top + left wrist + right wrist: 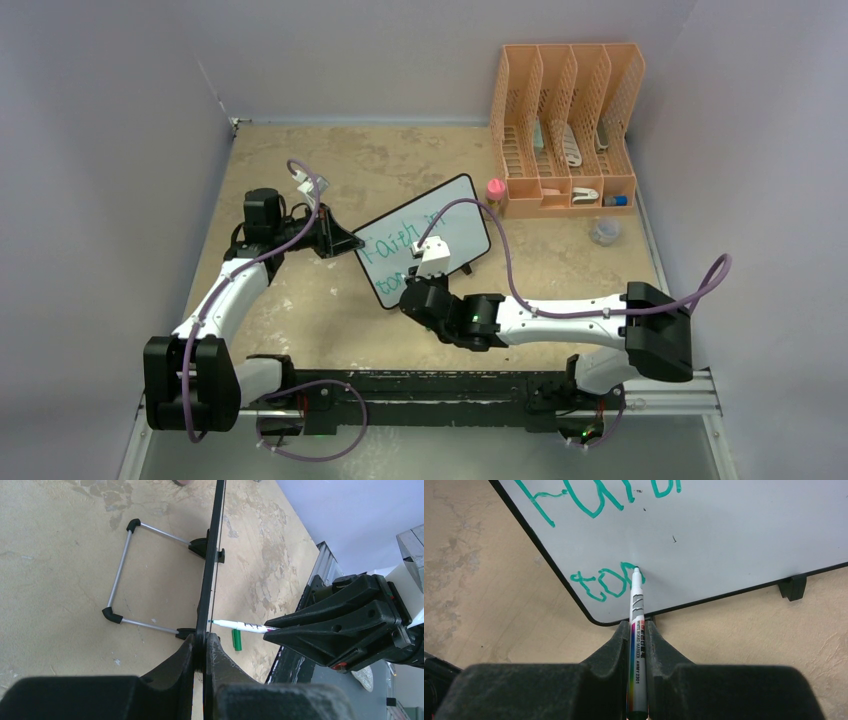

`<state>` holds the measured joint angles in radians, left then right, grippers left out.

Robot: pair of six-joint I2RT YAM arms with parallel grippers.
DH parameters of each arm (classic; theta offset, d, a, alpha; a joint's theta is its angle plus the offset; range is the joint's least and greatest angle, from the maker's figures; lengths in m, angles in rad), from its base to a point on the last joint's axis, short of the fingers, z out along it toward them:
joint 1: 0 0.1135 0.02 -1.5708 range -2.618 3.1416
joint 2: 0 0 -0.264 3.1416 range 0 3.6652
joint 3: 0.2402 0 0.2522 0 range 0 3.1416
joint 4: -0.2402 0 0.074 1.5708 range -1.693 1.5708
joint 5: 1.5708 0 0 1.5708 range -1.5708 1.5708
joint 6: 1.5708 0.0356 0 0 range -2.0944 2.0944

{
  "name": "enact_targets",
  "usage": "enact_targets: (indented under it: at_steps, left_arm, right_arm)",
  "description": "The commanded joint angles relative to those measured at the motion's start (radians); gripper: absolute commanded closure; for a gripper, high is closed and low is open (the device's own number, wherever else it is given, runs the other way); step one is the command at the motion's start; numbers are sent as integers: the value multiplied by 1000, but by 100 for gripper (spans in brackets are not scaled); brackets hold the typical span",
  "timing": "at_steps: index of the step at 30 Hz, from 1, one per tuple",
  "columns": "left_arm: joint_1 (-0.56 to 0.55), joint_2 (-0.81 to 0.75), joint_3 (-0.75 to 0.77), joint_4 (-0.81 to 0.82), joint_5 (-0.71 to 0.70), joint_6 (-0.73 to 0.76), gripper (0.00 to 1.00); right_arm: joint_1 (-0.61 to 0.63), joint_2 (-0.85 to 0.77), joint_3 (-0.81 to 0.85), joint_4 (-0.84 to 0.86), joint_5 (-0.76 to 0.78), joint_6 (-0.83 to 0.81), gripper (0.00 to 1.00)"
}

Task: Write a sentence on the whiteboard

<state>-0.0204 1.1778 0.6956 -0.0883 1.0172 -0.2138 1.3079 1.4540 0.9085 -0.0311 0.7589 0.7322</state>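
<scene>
The whiteboard stands tilted on the table, propped on a wire stand. My left gripper is shut on its left edge, which shows edge-on in the left wrist view. My right gripper is shut on a white marker, whose tip touches the board's lower left. The sentence is green lettering: a top line beginning "Faith" and a second line that reads "to" plus a partial letter at the tip. The green marker cap lies on the table in front of the board.
An orange file organizer stands at the back right, with a pink-capped bottle and a small clear container near it. Grey walls close in the table on three sides.
</scene>
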Motion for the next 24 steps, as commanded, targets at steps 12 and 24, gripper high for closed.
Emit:
enact_targets:
  at_steps: [12,24]
  left_arm:
    - [-12,2,13,-39,-39,28,100]
    - [-14,3,13,-41,-39,28,100]
  right_arm:
    - [-4,3,35,26,50,-15,100]
    - [-7,-10,36,26,83,-11,100]
